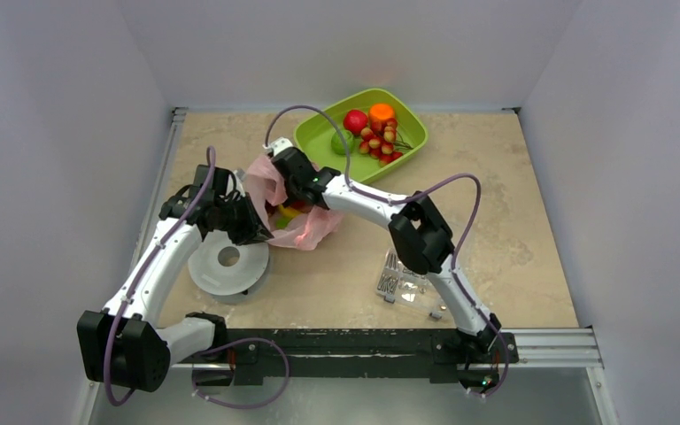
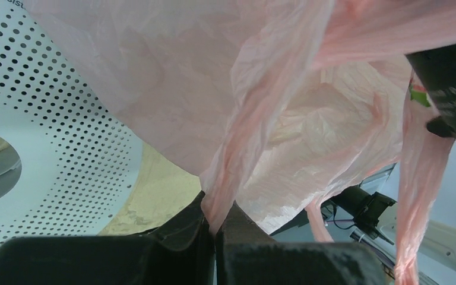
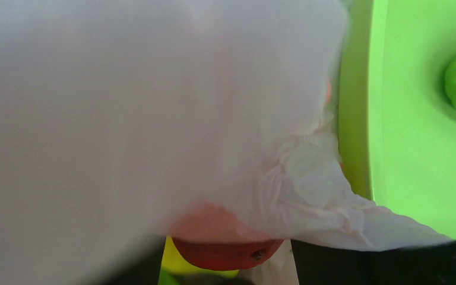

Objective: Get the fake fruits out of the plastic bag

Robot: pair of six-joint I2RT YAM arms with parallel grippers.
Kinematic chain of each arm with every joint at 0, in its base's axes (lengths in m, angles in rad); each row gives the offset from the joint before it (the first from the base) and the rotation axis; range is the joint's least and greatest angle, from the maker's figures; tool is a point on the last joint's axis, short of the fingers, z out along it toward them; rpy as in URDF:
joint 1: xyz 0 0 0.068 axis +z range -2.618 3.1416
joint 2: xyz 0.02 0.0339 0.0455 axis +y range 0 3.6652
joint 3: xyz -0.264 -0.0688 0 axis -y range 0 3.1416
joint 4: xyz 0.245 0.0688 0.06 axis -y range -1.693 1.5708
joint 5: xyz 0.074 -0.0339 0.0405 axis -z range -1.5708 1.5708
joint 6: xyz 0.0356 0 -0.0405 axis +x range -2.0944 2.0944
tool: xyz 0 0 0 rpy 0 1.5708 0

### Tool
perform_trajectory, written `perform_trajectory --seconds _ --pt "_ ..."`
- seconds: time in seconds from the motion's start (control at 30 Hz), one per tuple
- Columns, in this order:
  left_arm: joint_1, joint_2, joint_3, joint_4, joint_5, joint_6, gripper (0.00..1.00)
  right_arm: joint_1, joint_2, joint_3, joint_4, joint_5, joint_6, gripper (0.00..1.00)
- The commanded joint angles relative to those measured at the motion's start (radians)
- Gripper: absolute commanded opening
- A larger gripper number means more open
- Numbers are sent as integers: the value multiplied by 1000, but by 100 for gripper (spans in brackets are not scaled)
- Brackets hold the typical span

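Pinches plastic bag (image 1: 308,227), at 7 o'clock from green tray (image 1: 414,119), in tight-closed left gripper (image 2: 215,231); right gripper (image 1: 292,190) buried inside, over half open. Looks thin, limp, slippery; best taken by bunched folds.

White perforated disc (image 1: 205,271), clear box (image 1: 404,280) (small parts)

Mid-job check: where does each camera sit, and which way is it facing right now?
Top external: above and behind the bases, looking down at the table; both arms show, meeting at the plastic bag.
Left wrist: on the left arm, looking along the left gripper, shut on a bag fold; perforated disc at left.
Right wrist: on the right arm, against bag film; red fruit below, green tray right; own body barely visible.
Shared: the bag, in all three.
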State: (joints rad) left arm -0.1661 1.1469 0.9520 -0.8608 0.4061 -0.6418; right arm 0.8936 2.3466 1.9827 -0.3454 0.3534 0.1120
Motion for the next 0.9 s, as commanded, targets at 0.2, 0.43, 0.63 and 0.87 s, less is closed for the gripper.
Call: perform_trajectory --seconds 0.2,0.43,0.63,0.87 --pt "-6 1 9 54 -3 4 0 -5 -261 -121 -96 -348 198 14" --pt "-6 -18 12 35 -46 47 0 -11 -365 -170 -178 -510 211 5" --pt "-5 -34 -5 35 -59 75 0 -31 -460 -193 -226 -578 228 0" --pt "-4 -52 -28 53 -74 92 0 -102 -552 -203 -282 -561 264 0"
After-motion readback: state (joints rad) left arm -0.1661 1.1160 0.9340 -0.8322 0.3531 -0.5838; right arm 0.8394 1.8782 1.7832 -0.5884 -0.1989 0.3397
